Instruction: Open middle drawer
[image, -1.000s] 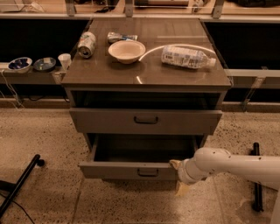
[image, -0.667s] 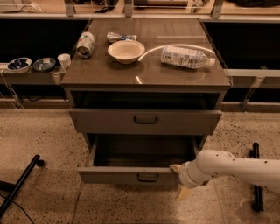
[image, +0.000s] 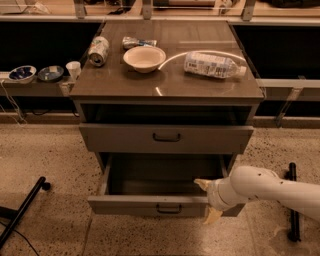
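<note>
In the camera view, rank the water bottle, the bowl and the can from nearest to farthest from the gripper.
The gripper is at the open drawer's right front end.
1. Water bottle, right side of the cabinet top.
2. Bowl, middle.
3. Can, left.

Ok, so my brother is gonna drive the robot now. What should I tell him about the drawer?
Hand: low down, at the right end of the middle drawer's front, not on its handle.
Middle drawer: pulled well out, with its grey inside showing.
Drawer above: sits much further in.
Done: the middle drawer looks open.
Left: probably just move the hand away gently, without bumping the drawer back in.
</note>
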